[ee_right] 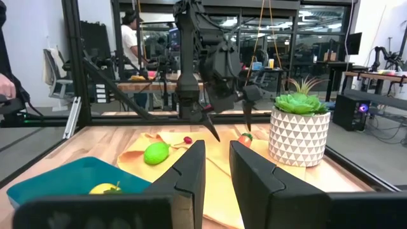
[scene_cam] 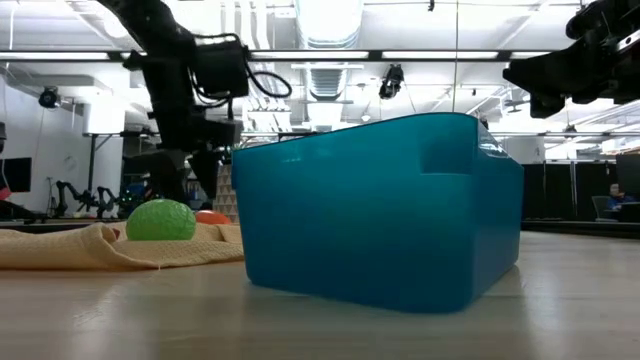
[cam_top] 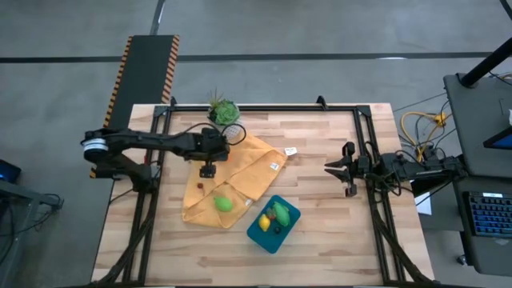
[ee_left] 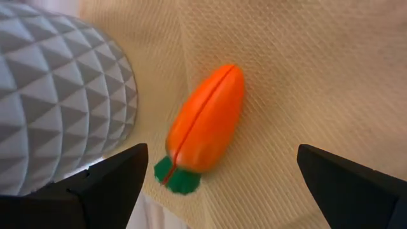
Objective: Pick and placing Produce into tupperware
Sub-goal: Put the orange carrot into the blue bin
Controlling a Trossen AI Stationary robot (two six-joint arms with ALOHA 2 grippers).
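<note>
An orange carrot (ee_left: 203, 127) with a green stub lies on the mustard-yellow cloth (cam_top: 240, 180). My left gripper (cam_top: 208, 166) is open just above it, one finger on either side, touching nothing. A green oval piece (cam_top: 223, 204) and a small dark red one (cam_top: 200, 186) also lie on the cloth. The teal tupperware (cam_top: 274, 222) stands at the cloth's near right corner and holds a yellow piece (cam_top: 264, 222), a green piece (cam_top: 281, 213) and a small dark one. My right gripper (cam_top: 328, 167) hangs at the table's right, empty, with a narrow gap between its fingers (ee_right: 191, 172).
A potted green plant (cam_top: 224, 112) in a white faceted pot (ee_left: 57, 95) stands close beside the carrot, at the cloth's far edge. A small white tag (cam_top: 290, 150) lies right of the cloth. A black frame rail runs around the table. People show in the room behind.
</note>
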